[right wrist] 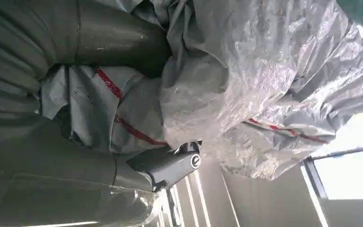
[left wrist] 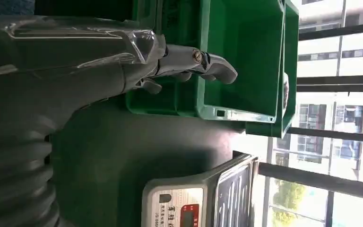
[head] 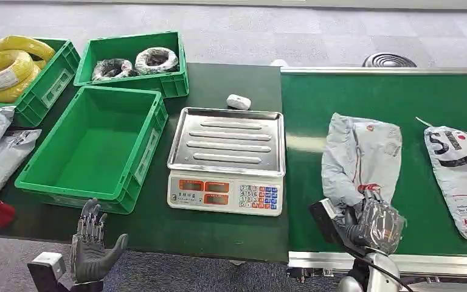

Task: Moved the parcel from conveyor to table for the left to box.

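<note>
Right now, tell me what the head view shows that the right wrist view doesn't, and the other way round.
Head view alone: the scale, the empty green bin, the green belt, a second parcel lying on it, and the left hand open below the table edge.

Right wrist view alone: a close look at the thumb pressed against crumpled grey plastic with a red stripe.

Both: the right hand gripping the grey parcel.

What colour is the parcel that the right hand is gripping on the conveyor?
Grey, with red markings; the parcel shows best in the head view.
</note>
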{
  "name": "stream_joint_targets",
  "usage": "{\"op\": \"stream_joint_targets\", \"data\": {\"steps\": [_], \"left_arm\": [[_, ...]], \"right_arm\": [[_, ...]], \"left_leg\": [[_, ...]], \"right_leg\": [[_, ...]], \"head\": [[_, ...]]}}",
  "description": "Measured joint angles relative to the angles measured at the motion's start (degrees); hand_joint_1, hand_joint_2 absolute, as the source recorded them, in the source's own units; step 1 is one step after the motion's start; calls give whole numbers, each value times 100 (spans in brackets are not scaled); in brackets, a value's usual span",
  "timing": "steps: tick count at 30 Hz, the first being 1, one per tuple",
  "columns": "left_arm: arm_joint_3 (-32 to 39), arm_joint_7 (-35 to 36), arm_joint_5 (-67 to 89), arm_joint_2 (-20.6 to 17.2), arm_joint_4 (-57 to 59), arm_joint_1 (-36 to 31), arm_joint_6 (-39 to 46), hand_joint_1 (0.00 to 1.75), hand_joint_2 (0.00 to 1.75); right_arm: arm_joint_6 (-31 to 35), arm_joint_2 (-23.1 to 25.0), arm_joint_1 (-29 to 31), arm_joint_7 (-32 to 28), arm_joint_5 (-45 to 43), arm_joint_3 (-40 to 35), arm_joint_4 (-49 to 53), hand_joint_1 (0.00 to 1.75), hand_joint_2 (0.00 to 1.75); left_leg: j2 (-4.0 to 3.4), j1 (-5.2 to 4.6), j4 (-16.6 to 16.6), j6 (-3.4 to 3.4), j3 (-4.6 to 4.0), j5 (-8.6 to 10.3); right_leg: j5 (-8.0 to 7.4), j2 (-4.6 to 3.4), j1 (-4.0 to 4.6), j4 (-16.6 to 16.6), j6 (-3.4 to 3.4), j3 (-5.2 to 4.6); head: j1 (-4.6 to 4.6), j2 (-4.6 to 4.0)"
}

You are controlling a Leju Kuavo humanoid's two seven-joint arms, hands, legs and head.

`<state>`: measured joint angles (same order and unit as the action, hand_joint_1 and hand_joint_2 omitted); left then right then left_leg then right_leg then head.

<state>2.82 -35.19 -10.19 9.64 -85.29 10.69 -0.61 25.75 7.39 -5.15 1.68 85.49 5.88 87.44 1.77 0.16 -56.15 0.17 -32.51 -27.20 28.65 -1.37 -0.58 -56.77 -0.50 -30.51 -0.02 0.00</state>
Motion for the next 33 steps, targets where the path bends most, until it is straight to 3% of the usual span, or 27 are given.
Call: {"op": "stream_joint_targets", "data": {"steps": [8, 12, 20, 21, 27, 33], "left_arm": [[-2, -24, 0, 66, 0, -3, -52, 0, 175], [-2, -24, 0, 94, 0, -10, -52, 0, 175], [-2, -24, 46, 131, 9, -69, -57, 0, 175], [-4, -24, 68, 131, 26, -95, -61, 0, 175], [-140, -24, 74, 131, 284, -511, -94, 0, 175], [-221, 13, 4, 129, 398, -722, 77, 0, 175]], "right_arm": [[155, -313, 111, 382, 439, 55, 1005, 171, 175], [148, -385, 121, 417, 439, 61, 1206, 161, 175], [142, -463, 181, 421, 406, -11, 1313, 162, 175], [109, -476, 272, 292, 329, -35, 1260, 169, 175], [-278, -551, 1581, -370, 367, -484, 144, 168, 175], [-439, -448, 3085, -284, 446, -1384, -1206, 166, 175]], "left_leg": [[0, 0, -1, 1, 5, 2], [1, 0, -1, 1, 4, 1], [0, 1, 1, 0, 1, 1], [-5, 1, 1, 0, 2, 1], [-17, 0, 0, 3, 9, 16], [-8, 2, -4, 3, 9, 24]], "right_leg": [[-1, 0, 0, -1, 1, 7], [-1, 0, 0, -1, 1, 5], [-1, 0, 2, -2, 1, 6], [-1, -4, 2, -2, 1, 6], [-18, -13, 3, -6, 6, 13], [-24, -13, 4, -12, 6, 7]], "head": [[2, 2], [-2, 2], [-2, 0], [-2, 2], [-2, 2], [-2, 2]]}}
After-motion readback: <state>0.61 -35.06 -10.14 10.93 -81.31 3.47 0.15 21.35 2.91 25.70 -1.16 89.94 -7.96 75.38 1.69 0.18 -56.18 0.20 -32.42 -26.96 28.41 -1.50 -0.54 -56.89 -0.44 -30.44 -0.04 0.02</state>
